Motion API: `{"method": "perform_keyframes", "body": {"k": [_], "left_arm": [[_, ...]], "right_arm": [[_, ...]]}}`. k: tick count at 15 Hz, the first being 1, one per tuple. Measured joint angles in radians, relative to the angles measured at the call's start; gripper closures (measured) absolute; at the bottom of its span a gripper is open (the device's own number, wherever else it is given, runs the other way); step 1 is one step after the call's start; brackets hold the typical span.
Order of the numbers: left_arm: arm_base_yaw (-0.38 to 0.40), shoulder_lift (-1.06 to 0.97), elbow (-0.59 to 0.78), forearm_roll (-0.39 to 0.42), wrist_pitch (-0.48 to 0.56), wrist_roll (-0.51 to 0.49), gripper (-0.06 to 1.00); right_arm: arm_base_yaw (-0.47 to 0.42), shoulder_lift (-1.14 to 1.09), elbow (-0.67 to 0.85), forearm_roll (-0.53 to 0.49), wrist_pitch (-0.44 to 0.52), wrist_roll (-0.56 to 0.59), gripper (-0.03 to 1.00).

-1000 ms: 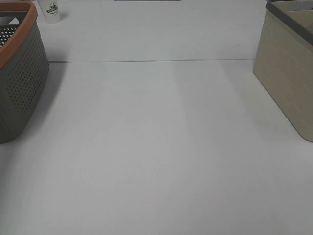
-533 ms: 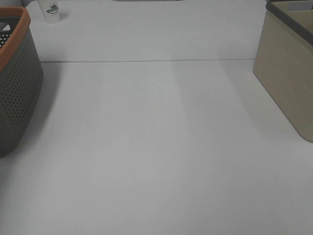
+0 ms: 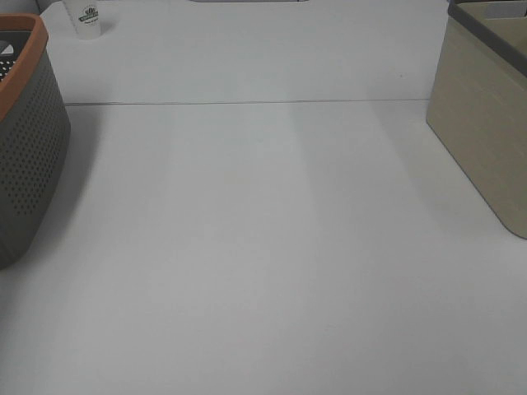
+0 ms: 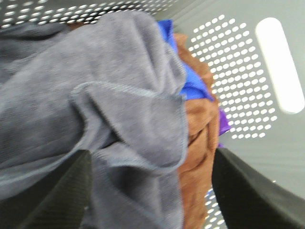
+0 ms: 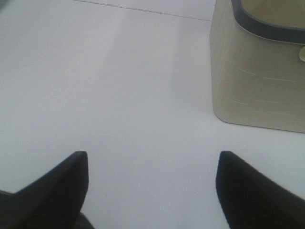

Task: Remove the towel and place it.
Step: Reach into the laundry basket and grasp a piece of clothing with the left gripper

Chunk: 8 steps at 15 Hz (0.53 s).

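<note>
**Item: towel** (image 4: 95, 95). Dark grey plush, crumpled inside the grey basket (image 3: 25, 156) at the 9 o'clock edge of the tabletop (image 3: 263, 247). It lies on top of a brown cloth (image 4: 195, 167) and a blue cloth (image 4: 193, 83).

**Left hand** (image 4: 150, 157). Released, with its fingers spread on either side of a towel fold and nothing pinched.

**Right hand** (image 5: 152, 160). Released and empty over bare tabletop. The beige basket (image 3: 486, 140) stands at 2 o'clock.

**Other.** White cup (image 3: 87, 18) at 11 o'clock.

**Risks.**
- The brown cloth touches the towel's hem, so a deep close may catch it and lift both.
- A shallow pinch on a loose fold may slip.
- Pressure from the arm may push the light basket off the edge.

**Change.** The grey basket sits further toward 9 o'clock than a second ago. The cup and the beige basket are unmoved.
</note>
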Motion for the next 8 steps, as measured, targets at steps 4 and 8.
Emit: {"method": "perform_keyframes", "body": {"k": [4,8], "left_arm": [[0.000,0.041,-0.090,0.013,0.001,0.032,0.31],[0.000,0.041,-0.104,0.039,0.027,0.021,0.31]], "right_arm": [[0.000,0.000,0.000,0.000,0.000,0.000,0.23],[0.000,0.000,0.000,0.000,0.000,0.000,0.23]]}}
